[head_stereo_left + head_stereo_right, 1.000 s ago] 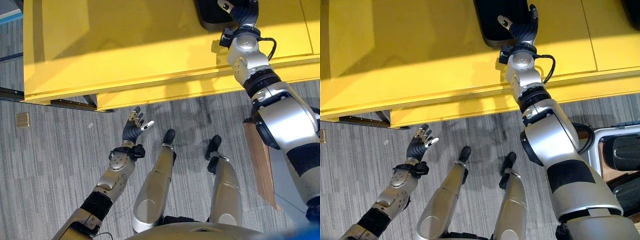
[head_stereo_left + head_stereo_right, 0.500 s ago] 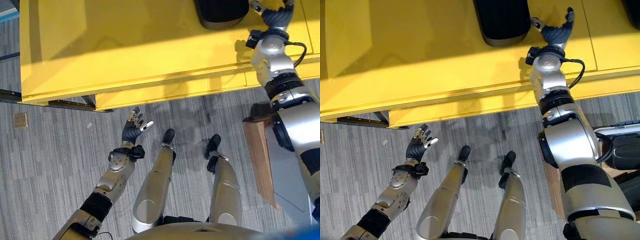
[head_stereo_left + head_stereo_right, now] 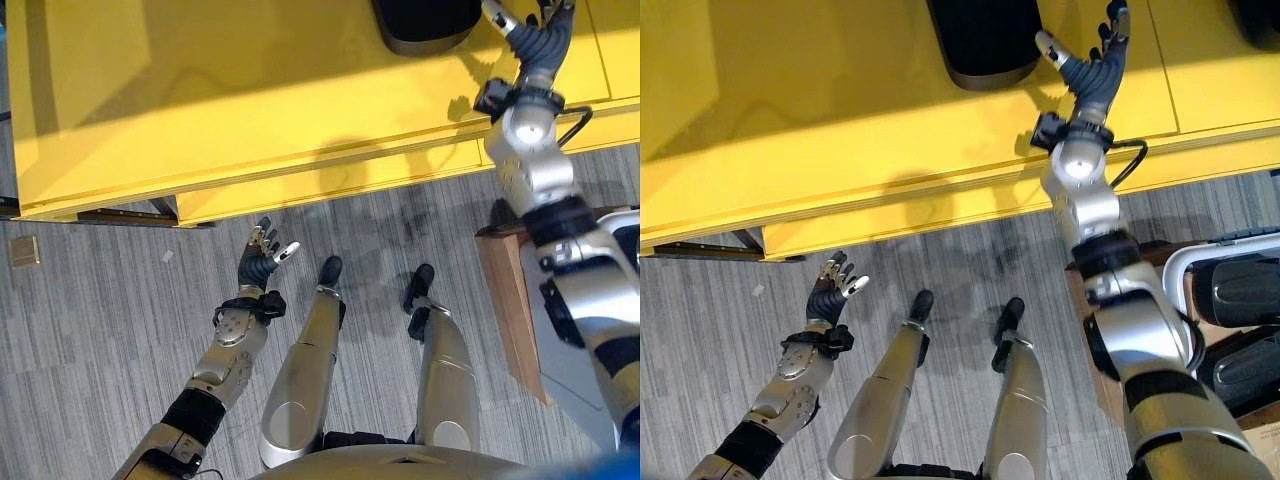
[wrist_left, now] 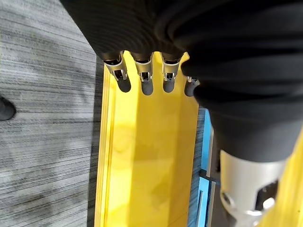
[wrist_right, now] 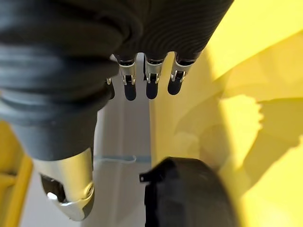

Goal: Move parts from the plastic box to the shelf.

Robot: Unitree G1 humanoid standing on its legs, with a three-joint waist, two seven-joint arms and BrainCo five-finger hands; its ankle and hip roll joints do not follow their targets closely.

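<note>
- Right eye view: the right hand is held with fingers spread and empty above the yellow shelf, just beside a black part lying at the shelf's far edge.
- The left hand is raised over the grey carpet, fingers relaxed, nothing gripped.
- 2 more black parts are seen in a white plastic box beside the right arm.

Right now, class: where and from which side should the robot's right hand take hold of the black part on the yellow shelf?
Probably its rounded near end, approached from the right, where the open right hand already hovers beside it. That end lies exposed on the yellow shelf; the rest runs out of frame.
</note>
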